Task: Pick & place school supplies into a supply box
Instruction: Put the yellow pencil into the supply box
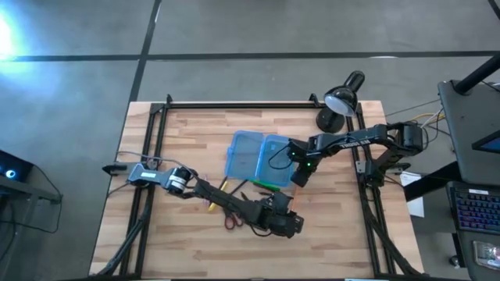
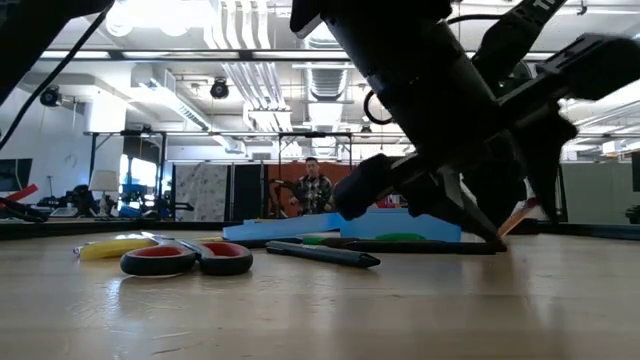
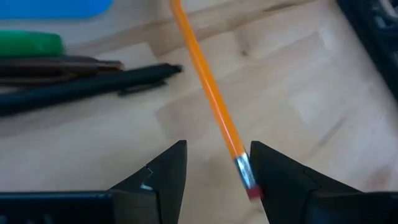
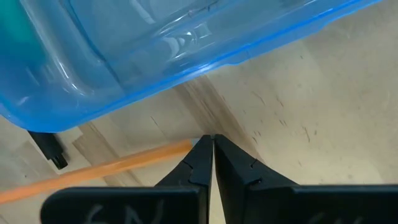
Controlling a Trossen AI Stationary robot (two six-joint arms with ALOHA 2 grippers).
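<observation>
The translucent blue supply box [image 1: 258, 156] lies open at the table's middle. An orange pencil [image 3: 208, 93] slants over the wood between the two grippers. My left gripper [image 1: 287, 222] is open, its fingers on either side of the pencil's red eraser end [image 3: 250, 190]. My right gripper [image 1: 299, 178] is shut beside the box's near right corner, its tips at the pencil's other end. A green pen [image 3: 31, 43], a brown pencil [image 3: 56, 65] and a black pen [image 3: 87, 87] lie near the box. Red-handled scissors [image 2: 185, 258] and a yellow pen [image 2: 115, 246] lie to the left. My left gripper has the pencil's eraser end [image 3: 245, 174] close to the inner side of one finger [image 3: 273, 174]; I cannot tell whether they touch. My right gripper's shut fingertips [image 4: 202, 152] meet the pencil's pointed end [image 4: 186, 147], slanting down; I cannot tell whether they pinch it or only touch it.
A black desk lamp [image 1: 340, 97] stands at the table's far right corner. A dark frame [image 1: 156, 156] runs along the table's left, right and far edges. Bare wood shows at the near left and near right. A person [image 2: 315, 190] stands in the room behind.
</observation>
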